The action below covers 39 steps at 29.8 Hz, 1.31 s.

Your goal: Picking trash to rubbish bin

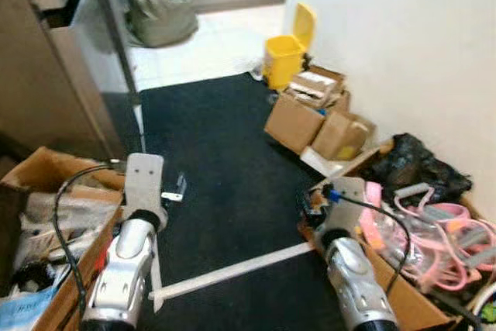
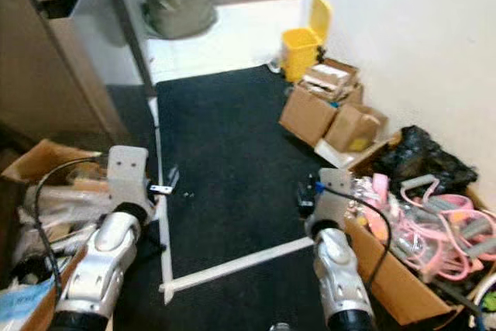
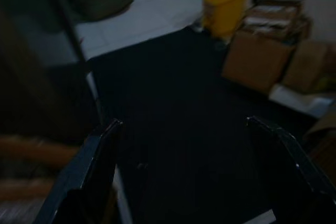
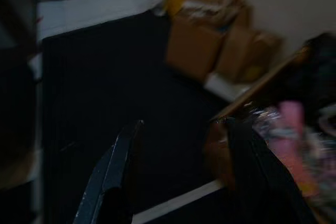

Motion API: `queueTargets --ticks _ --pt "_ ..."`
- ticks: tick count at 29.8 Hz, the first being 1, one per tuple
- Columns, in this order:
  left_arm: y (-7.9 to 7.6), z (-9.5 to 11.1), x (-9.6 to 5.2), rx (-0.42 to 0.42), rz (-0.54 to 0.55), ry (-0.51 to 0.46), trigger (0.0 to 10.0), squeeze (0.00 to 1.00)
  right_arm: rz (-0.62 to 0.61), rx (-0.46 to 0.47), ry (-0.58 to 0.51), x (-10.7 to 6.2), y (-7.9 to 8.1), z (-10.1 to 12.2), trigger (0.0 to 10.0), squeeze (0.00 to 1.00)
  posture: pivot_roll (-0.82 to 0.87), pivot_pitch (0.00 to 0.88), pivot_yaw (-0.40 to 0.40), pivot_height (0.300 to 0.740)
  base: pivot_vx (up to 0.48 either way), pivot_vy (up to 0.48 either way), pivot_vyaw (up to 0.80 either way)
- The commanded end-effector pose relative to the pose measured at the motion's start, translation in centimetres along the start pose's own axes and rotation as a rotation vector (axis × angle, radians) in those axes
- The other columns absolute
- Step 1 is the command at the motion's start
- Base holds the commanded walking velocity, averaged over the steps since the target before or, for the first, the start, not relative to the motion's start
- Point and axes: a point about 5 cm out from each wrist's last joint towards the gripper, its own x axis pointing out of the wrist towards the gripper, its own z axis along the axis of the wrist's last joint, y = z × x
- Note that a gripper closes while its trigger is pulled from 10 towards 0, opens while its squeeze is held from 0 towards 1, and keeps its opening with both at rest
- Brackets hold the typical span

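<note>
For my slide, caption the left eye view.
Both arms raised over a dark mat, facing the open yellow bin beside cardboard boxes along the wall.

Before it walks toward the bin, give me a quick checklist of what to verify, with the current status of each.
1. Yellow bin in sight, at the far edge of the black mat: ok.
2. Bin lid up: ok.
3. Left gripper open with nothing between its fingers: ok if a pick comes first, not ok if trash should already be held.
4. Right gripper open, also holding nothing: same.
5. Path along the mat: a flat strip of white tape lies across it near the robot: ok.
6. Cardboard boxes crowd the mat's right edge near the bin: cannot tell the clearance.
</note>
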Motion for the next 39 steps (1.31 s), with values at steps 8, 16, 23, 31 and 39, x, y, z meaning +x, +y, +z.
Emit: queueTargets --ticks 8,16,23,31,39 --pt "0.6 -1.1 -0.5 0.011 0.010 0.040 10.0 0.00 0.001 0.023 0.039 -0.4 0.4 -1.0 10.0 0.00 0.08 0.113 0.024 0.740 0.000 0.000 -0.75" --pt "0.4 -1.1 -0.5 0.011 0.004 0.041 10.0 0.00 -0.001 0.023 0.041 -0.5 0.3 -1.1 10.0 0.00 0.08 0.107 0.027 0.740 0.000 0.000 -0.74" --pt "0.8 -1.3 -0.4 0.019 0.013 0.048 10.0 0.00 -0.008 0.018 0.043 -0.5 0.3 -1.2 10.0 0.00 0.08 0.107 0.027 0.740 0.000 0.000 -0.75" --pt "1.1 -1.9 -0.5 0.017 0.030 0.071 10.0 0.00 -0.026 0.016 0.058 -0.7 -0.1 -1.6 10.0 0.00 0.08 0.113 0.028 0.740 0.000 0.000 -0.75" --pt "1.2 -2.0 -0.4 0.012 0.037 0.074 10.0 0.00 -0.032 0.012 0.059 -0.7 -0.3 -1.5 10.0 0.00 0.07 0.119 0.027 0.740 0.000 0.000 -0.75"
